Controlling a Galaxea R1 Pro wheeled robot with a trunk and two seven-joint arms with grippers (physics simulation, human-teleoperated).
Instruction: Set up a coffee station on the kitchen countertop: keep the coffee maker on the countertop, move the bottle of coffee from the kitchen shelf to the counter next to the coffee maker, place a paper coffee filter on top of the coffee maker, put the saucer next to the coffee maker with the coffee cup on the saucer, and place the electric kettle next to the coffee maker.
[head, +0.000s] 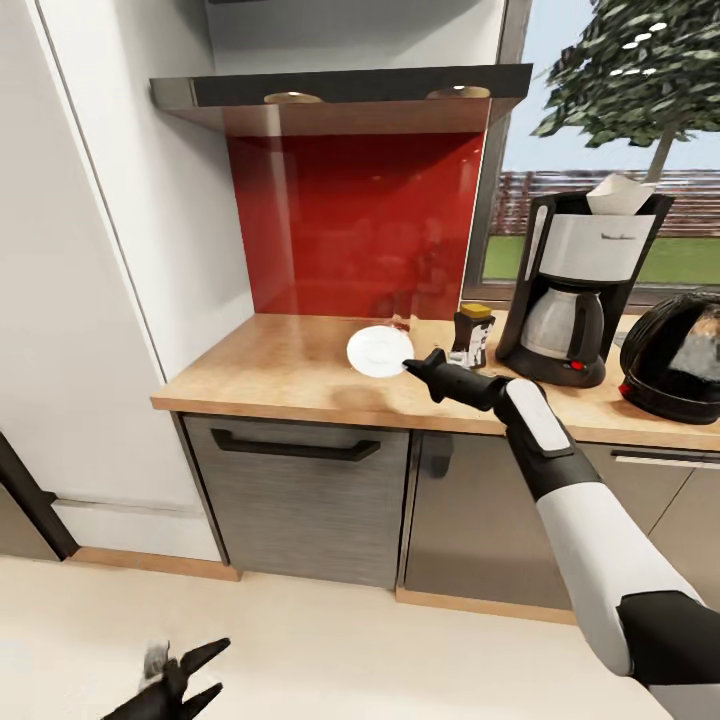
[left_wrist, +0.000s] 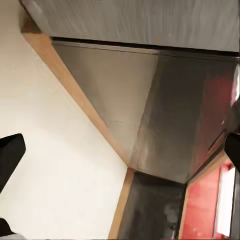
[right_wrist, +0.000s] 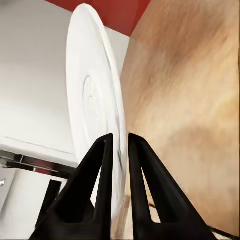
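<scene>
My right gripper (head: 410, 366) is shut on the rim of the white saucer (head: 378, 352), holding it tilted above the light wood kitchen countertop (head: 280, 370). In the right wrist view the saucer (right_wrist: 95, 110) is pinched edge-on between the black fingers (right_wrist: 97, 170). To its right stands the bottle of coffee (head: 472, 338), then the tall black coffee maker (head: 578, 290) with the white paper coffee filter (head: 620, 194) on top, and the dark electric kettle (head: 675, 357). My left gripper (head: 200, 675) hangs open low over the floor.
A dark hood (head: 340, 95) overhangs the red back panel (head: 350, 220). A white tall cabinet (head: 90, 270) bounds the counter's left end. Grey cabinet fronts (head: 300, 490) with a black handle sit below. A window (head: 600, 130) is behind the coffee maker.
</scene>
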